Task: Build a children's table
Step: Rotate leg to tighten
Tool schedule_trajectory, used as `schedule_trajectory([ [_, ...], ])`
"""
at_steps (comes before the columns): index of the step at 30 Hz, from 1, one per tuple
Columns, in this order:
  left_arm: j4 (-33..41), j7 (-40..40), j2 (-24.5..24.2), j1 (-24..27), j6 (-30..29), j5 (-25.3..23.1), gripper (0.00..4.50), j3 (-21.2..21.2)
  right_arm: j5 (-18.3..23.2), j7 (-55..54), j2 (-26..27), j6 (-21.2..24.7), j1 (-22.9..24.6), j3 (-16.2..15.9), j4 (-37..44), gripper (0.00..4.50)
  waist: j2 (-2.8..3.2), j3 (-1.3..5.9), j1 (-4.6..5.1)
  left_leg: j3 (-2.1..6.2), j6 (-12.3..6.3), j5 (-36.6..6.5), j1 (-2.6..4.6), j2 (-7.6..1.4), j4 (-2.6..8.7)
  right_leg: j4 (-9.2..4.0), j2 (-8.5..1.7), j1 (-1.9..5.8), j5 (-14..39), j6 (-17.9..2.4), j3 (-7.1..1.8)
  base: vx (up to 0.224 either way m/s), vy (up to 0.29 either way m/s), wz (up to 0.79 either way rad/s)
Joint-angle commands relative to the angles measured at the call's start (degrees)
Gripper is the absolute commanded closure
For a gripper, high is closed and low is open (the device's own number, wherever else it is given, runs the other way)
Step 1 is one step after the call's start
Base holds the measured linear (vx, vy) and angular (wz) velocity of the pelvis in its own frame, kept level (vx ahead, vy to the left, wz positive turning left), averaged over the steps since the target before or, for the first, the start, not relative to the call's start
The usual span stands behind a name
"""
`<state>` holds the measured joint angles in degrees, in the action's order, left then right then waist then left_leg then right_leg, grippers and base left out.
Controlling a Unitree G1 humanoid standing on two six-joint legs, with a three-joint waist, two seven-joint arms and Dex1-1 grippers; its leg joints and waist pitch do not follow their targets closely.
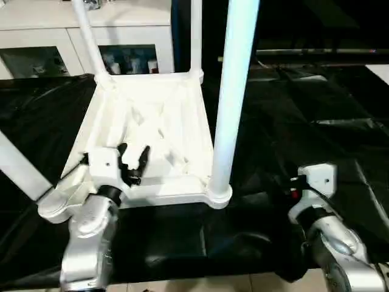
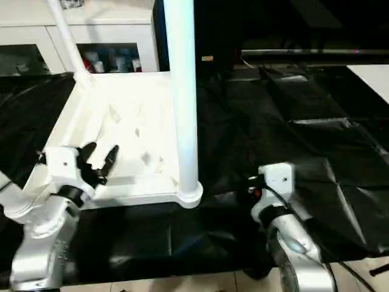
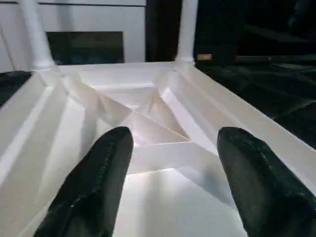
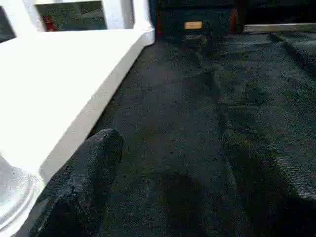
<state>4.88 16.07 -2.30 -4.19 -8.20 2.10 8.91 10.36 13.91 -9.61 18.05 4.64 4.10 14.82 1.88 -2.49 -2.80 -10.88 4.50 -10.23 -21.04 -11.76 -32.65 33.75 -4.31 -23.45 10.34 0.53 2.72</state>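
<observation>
Tabletop (image 1: 152,131) inverted on desk (image 1: 292,128), legs standing up in the corners; left gripper (image 1: 135,159) jaws wide, empty; right gripper (image 2: 258,182) jaws: cannot tell.

All four legs (image 1: 234,91) run off the top or left edge, so their tips are out of shot. The cabinet (image 1: 127,58) at 11 o'clock has stuff behind its glass that's too blurry to name. In the right wrist view, the right gripper (image 4: 163,197) has one finger (image 4: 84,177) showing, its other side lost against the black cloth (image 4: 207,108).

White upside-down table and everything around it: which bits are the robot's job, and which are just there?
Job: tabletop, four legs, e.g. the near one.
Just there: black cloth, cabinet.
</observation>
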Motion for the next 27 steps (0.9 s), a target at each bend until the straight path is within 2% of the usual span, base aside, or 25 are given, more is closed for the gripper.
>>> schedule_trajectory([
  [1,-0.58,-1.44,-0.84,-0.96,-0.44,-0.32,0.98,0.53,-0.31,-0.06,0.52,0.84,-0.88,-0.9,-1.98,0.57,0.2,2.84,0.08,0.87,-1.23,-18.05,0.07,-0.64,3.64,-5.23,-1.92,2.03,19.61,-3.54,-1.64,0.0,0.0,0.0],
  [2,-1.23,-2.12,-1.25,-1.24,-0.2,-0.14,0.98,1.09,-0.2,0.58,0.71,0.87,-1.17,-1.75,-2.73,0.57,0.6,2.91,0.07,0.89,-1.16,-18.04,0.13,-0.63,3.61,-5.2,-1.95,2.04,19.22,-3.68,-1.63,0.0,0.0,0.0],
  [3,-1.23,-2.12,-1.25,-1.24,-0.2,-0.14,0.98,1.09,-0.2,0.58,0.71,0.87,-1.17,-1.75,-2.73,0.57,0.27,2.88,0.23,0.89,-1.21,-18.01,0.01,-0.56,3.58,-5.21,-1.87,2.1,18.4,-3.99,-1.58,0.0,0.0,0.0],
  [4,-2.38,-2.23,-2.05,-1.47,0.45,-0.36,0.98,1.35,-0.83,0.66,0.96,0.57,-1.73,-2.69,-3.87,0.57,1.0,2.97,0.15,0.99,-1.06,-17.77,0.08,-0.52,3.57,-5.07,-1.94,2.17,17.85,-4.18,-1.57,0.0,0.0,0.0],
  [5,-2.83,-2.24,-2.58,-1.33,0.87,-0.69,0.98,1.25,-1.87,0.91,0.68,0.62,-1.97,-3.91,-4.29,0.57,0.01,3.1,0.56,0.9,-1.25,-16.78,-0.15,-0.51,3.43,-4.87,-1.8,2.41,15.04,-5.01,-1.54,0.0,0.0,0.0],
  [8,-1.76,-2.51,-2.42,-0.23,0.23,-1.38,0.98,0.31,-2.37,1.82,-0.15,0.62,-1.47,-4.86,-3.94,0.57,0.34,3.36,0.34,0.92,-2.25,-11.54,-0.67,-0.59,3.02,-4.33,-1.99,2.47,9.19,-6.77,-1.67,0.0,0.0,0.0],
  [9,-0.81,-2.43,-1.97,0.85,-0.33,-1.19,0.98,-0.2,-2.39,2.08,-0.46,0.53,-1.12,-5.11,-4.06,0.57,-0.4,3.7,0.41,0.56,-4.8,-4.25,-1.41,-0.27,2.17,-4.01,-1.68,2.09,0.59,-8.81,-1.37,0.0,0.0,0.0],
  [10,-0.25,-2.17,-1.93,1.72,-0.48,-1.36,0.98,-0.79,-2.5,2.12,-0.57,0.31,-1.05,-5.26,-4.38,0.57,-0.01,4.16,0.23,0.59,-6.4,0.98,-1.74,0.02,1.5,-3.25,-1.6,1.91,-5.79,-10.44,-1.18,0.0,0.0,0.0],
  [11,-0.25,-1.92,-2.02,2.1,-0.41,-1.39,0.98,-1.06,-2.67,2.04,-0.53,0.11,-1.19,-5.44,-4.84,0.57,-0.24,4.73,0.16,0.21,-11.2,10.76,-2.59,0.88,0.12,-2.71,-0.82,0.68,-18.6,-13.04,-0.47,0.0,0.0,0.0],
  [12,-0.21,-1.94,-2.08,2.21,-0.45,-1.44,0.98,-1.17,-2.68,2.04,-0.53,0.06,-1.2,-5.46,-4.89,0.57,0.31,5.86,0.07,0.53,-13.46,16.09,-2.69,1.25,-1.01,-1.54,-0.71,0.68,-25.48,-14.32,-0.2,-0.062,0.012,0.07],
  [13,0.46,-2.03,-2.55,3.36,-1.29,-1.68,0.98,-1.97,-2.67,2.22,-0.7,-0.04,-1.32,-5.59,-5.24,0.57,0.22,6.41,-0.22,0.62,-18.91,19.47,-3.98,1.91,-2.25,-1.95,-0.31,-0.95,-29.24,-16.05,1.17,-0.062,0.012,0.07],
  [14,0.82,-2.14,-2.66,3.91,-1.8,-1.53,0.98,-2.17,-2.39,2.6,-0.9,0.14,-1.56,-5.64,-5.48,0.57,-0.07,6.33,0.01,0.6,-19.83,15.76,-4.4,1.94,-2.23,-2.8,-0.37,-1.08,-24.43,-15.88,1.35,-0.117,0.011,0.06],
  [15,1.26,-2.14,-2.76,4.53,-1.9,-1.31,0.98,-2.19,-2.0,2.98,-0.94,0.08,-1.69,-5.6,-5.62,0.57,0.35,5.46,-0.15,0.55,-18.64,2.21,-4.09,0.94,-1.68,-4.87,-1.07,-1.47,-3.92,-14.46,1.92,-0.144,0.03,0.03],
  [16,1.67,-2.2,-2.68,5.57,-1.85,-0.8,0.98,-1.81,-1.54,3.84,-1.08,0.13,-1.7,-5.69,-5.89,0.57,0.85,3.72,0.55,0.62,-12.99,-17.49,-2.15,-0.1,-0.39,-6.99,-1.31,-1.95,24.2,-9.33,2.88,-0.144,0.03,0.03],
  [17,1.69,-2.09,-2.79,5.88,-1.71,-0.8,0.98,-1.74,-1.54,4.04,-1.21,0.26,-1.54,-5.83,-5.72,0.57,1.02,2.83,1.23,0.95,-9.06,-26.39,-0.7,-0.46,-0.18,-7.83,-1.04,-2.55,34.56,-5.38,3.76,-0.182,0.035,-0.02],
  [18,1.7,-2.03,-2.86,6.1,-1.63,-0.82,0.98,-1.72,-1.54,4.19,-1.33,0.35,-1.42,-5.93,-5.62,0.57,1.4,1.68,2.23,1.35,-5.16,-35.55,1.2,-0.47,-0.42,-9.76,-0.24,-3.73,41.98,-0.32,6.05,-0.177,0.008,-0.11],
  [19,1.88,-1.42,-3.24,7.03,-1.57,-0.82,0.98,-1.88,-1.42,4.58,-1.79,0.34,-0.83,-5.95,-5.14,0.57,3.21,0.73,-0.73,3.12,0.21,-52.57,-5.83,-5.57,9.64,8.95,-0.03,6.34,24.55,0.27,4.83,-0.177,0.008,-0.11],
  [20,2.14,-1.09,-3.67,7.75,-1.23,-1.01,0.98,-2.13,-1.08,4.93,-2.0,0.07,-0.42,-5.68,-4.84,0.57,3.17,0.18,-4.61,-2.44,2.67,-57.41,-6.71,-3.59,11.36,10.74,1.52,5.08,16.88,-3.0,5.87,-0.205,0.021,0.01],
  [21,2.47,-0.72,-4.09,8.62,-0.87,-0.93,0.98,-2.14,0.11,5.49,-1.9,-0.26,-0.04,-4.85,-4.5,0.57,2.75,0.84,-5.05,-2.58,1.0,-53.47,-5.53,-3.84,10.36,11.08,0.62,5.46,19.7,-2.35,2.7,-0.159,-0.047,0.12],
  [22,2.65,-0.54,-4.32,9.09,-0.65,-0.84,0.98,-2.08,0.91,5.83,-1.77,-0.43,0.14,-4.31,-4.31,0.57,-2.42,2.54,-3.09,-0.76,3.54,-37.14,0.65,-2.36,1.02,2.74,-4.09,1.21,47.2,2.94,-2.68,-0.159,-0.047,0.12],
  [23,2.69,-0.51,-4.34,9.58,-0.41,-0.66,0.98,-1.9,1.62,6.45,-1.8,-1.04,0.2,-3.81,-4.55,0.57,-2.65,-0.51,-3.45,0.6,2.27,-23.94,4.66,0.42,-11.22,-8.87,-10.62,-6.67,69.5,1.86,-3.93,0.029,-0.089,0.0],
  [24,2.81,-0.63,-4.64,10.0,-0.38,-0.67,0.98,-1.74,2.11,7.05,-1.78,-1.65,0.26,-3.7,-4.69,0.57,-2.98,0.88,-3.24,3.45,-1.14,-9.81,1.0,1.78,-10.26,-7.24,-8.9,-2.77,68.97,0.4,-6.93,0.065,0.002,-0.19],
  [25,3.59,-0.93,-4.95,10.6,-0.74,-1.22,1.0,-1.95,3.22,8.43,-2.12,-1.66,0.48,-3.49,-4.55,0.39,-1.54,0.16,-5.3,5.29,-0.7,-5.32,-2.08,0.91,-5.18,-4.81,-8.01,2.37,54.0,-0.91,-5.23,0.065,0.002,-0.19],
  [26,3.59,-0.93,-4.95,10.6,-0.74,-1.22,0.83,-1.95,3.22,8.43,-2.12,-1.66,0.48,-3.49,-4.55,0.22,-0.78,0.88,-4.98,5.48,0.26,-9.3,-0.62,0.08,-2.82,-3.32,-6.2,1.95,44.53,-3.13,-4.71,0.0,0.0,0.0],
  [27,5.89,-1.74,-5.22,11.83,-1.74,-1.02,0.72,-1.22,5.84,10.9,-1.82,-1.09,0.66,-3.52,-3.65,0.22,-0.16,1.34,-4.15,5.56,1.37,-18.6,1.5,-1.85,0.49,-0.78,-1.99,1.15,24.8,-6.39,-3.28,-0.166,0.011,0.29],
])
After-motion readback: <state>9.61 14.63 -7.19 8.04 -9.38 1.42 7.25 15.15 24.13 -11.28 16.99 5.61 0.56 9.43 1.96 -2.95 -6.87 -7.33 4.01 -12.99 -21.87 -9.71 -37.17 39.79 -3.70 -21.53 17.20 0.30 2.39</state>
